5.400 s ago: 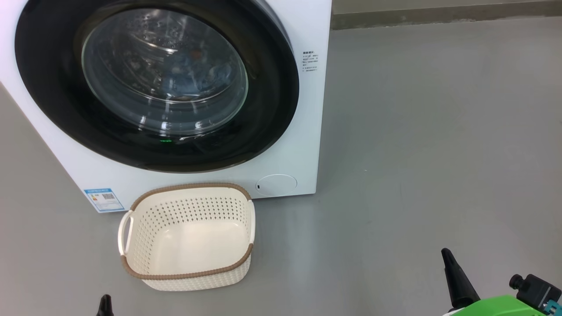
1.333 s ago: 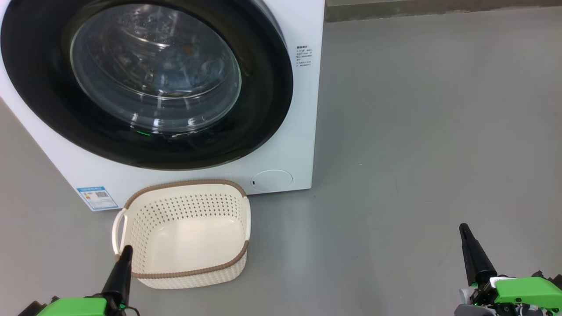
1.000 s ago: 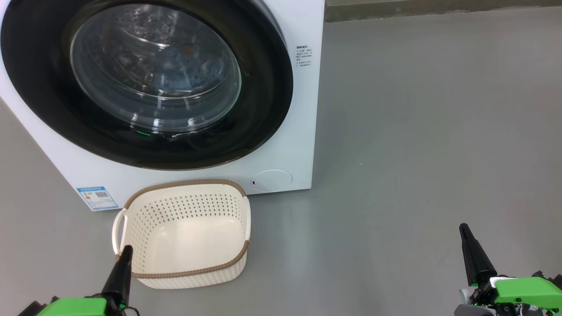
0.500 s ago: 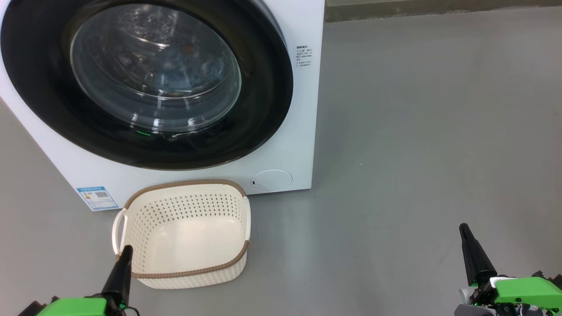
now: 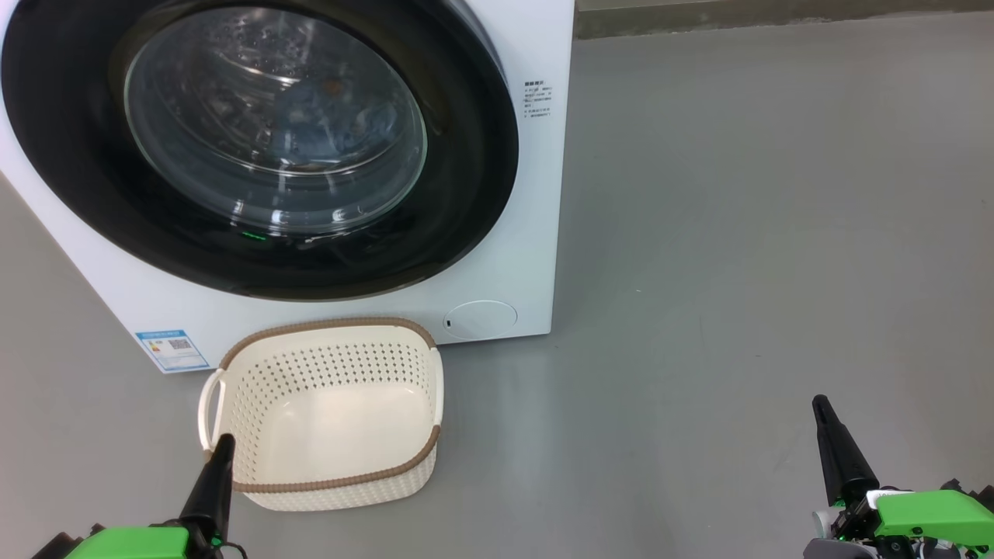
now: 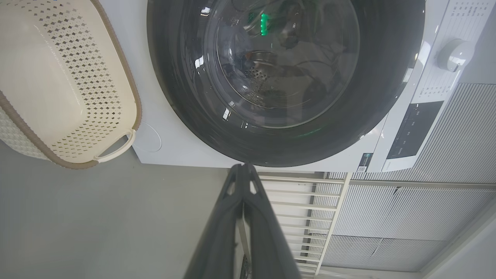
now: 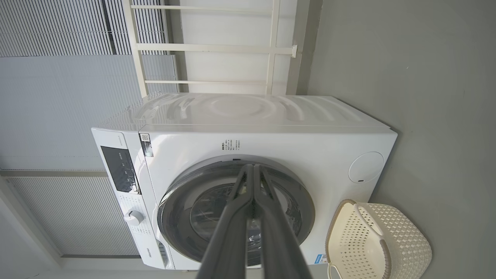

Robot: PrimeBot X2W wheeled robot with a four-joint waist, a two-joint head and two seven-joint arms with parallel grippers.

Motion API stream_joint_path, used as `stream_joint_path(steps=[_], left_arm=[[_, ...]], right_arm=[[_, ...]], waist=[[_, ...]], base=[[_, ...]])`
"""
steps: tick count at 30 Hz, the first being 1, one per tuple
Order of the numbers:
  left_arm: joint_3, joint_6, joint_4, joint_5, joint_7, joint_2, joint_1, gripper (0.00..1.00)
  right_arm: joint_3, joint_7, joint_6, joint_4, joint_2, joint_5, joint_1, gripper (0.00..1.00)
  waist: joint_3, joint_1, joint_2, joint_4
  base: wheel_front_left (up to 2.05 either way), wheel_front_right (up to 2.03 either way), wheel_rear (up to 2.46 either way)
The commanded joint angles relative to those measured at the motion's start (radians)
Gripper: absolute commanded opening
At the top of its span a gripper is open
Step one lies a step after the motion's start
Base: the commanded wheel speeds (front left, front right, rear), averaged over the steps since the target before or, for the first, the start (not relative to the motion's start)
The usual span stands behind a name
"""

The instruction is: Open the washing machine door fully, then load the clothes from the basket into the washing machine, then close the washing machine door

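Observation:
The white washing machine stands ahead with its glossy black door shut flat against the front. Through the glass I dimly see blue clothes lying inside the drum. On the floor before the machine sits the cream basket, and its bare bottom shows. My left gripper is shut at the basket's near left corner, holding nothing. My right gripper is shut far to the right above the floor. In the left wrist view the left gripper points at the door. The right gripper points at the machine.
Grey floor stretches to the right of the machine. A round white cap and a blue label sit low on its front. A control panel with a knob is at its top. White railings stand behind it.
Since the oldest frame both grippers have risen further into the head view, and the camera has shifted slightly. Over the last second nothing has moved.

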Motion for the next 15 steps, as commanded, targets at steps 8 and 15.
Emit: stream_joint_path(steps=[8,15], left_arm=[[0.029,-0.010,-0.020,-0.008,0.006,0.022,-0.042,0.00],[0.029,-0.010,-0.020,-0.008,0.006,0.022,-0.042,0.00]], right_arm=[[0.022,0.008,0.002,-0.025,-0.003,0.002,-0.041,0.00],[0.022,0.008,0.002,-0.025,-0.003,0.002,-0.041,0.00]], waist=[[0.000,0.0000,0.0000,0.000],[0.000,0.0000,0.0000,0.000]], base=[[0.00,0.00,0.00],[0.00,0.00,0.00]])
